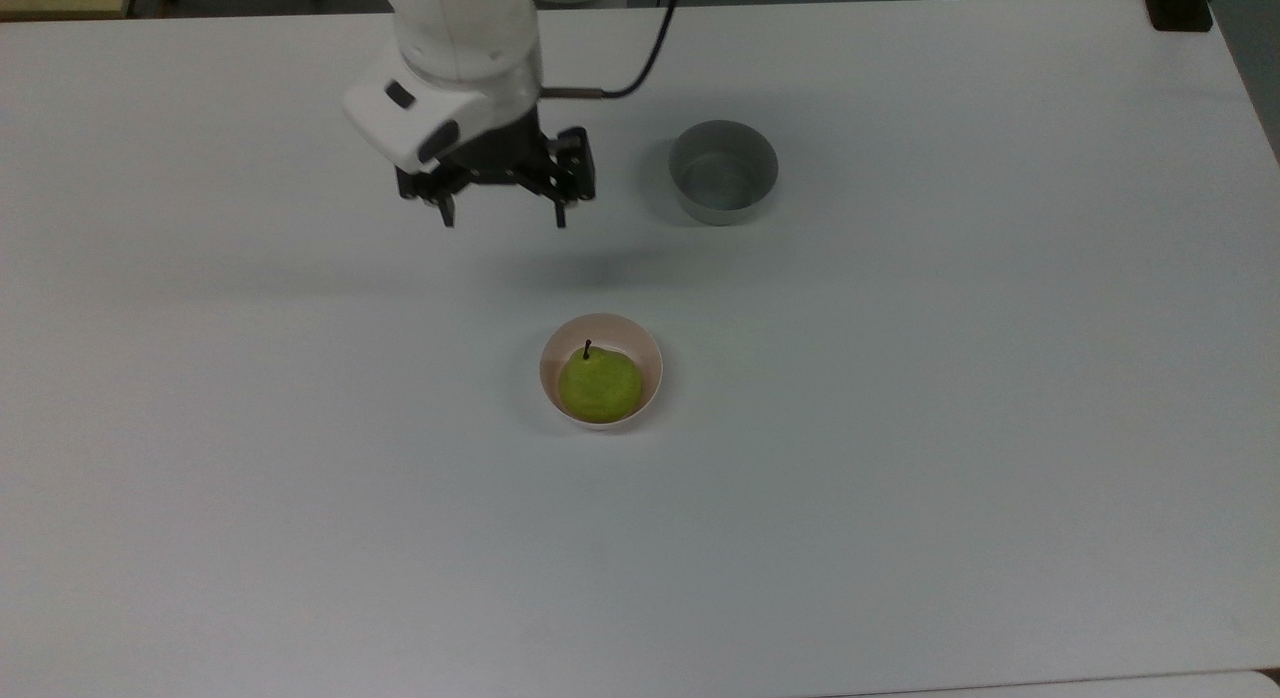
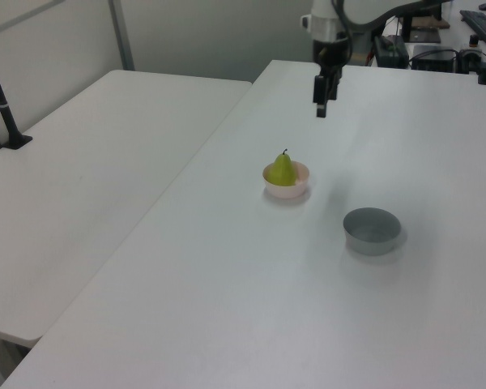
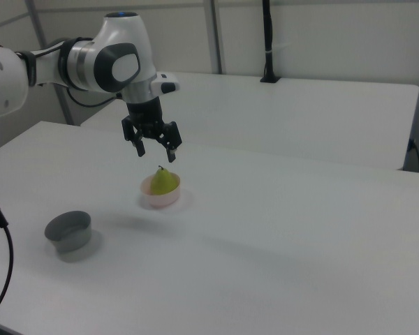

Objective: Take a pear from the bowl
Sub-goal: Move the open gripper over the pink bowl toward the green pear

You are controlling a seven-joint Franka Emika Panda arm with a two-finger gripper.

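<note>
Pear (image 1: 600, 385): sits upright in the pink bowl, dark stem pointing up; yellow-green, rounded base filling most of the bowl's hollow; in the left view (image 2: 283, 170) and the right view (image 3: 165, 181) its narrower top stands above the rim

Bowl (image 1: 651, 356): small, round, pale pink inside, whitish outside; stands on the table near the middle of the top view

Table (image 1: 900, 478): white and flat; bears both bowls

Gripper (image 1: 503, 218): hangs in the air above the table, fingers spread wide and holding nothing; in the top view it lies above and to the left of the pear, well apart from it; in the right view (image 3: 155, 153) its fingertips hover just over the stem

Grey bowl (image 1: 723, 172): stands well apart from the pink bowl, toward the top view's upper right; near the gripper, on the top view's right of it

Second table (image 2: 81, 178): white, beside the first, on the left view's left
</note>
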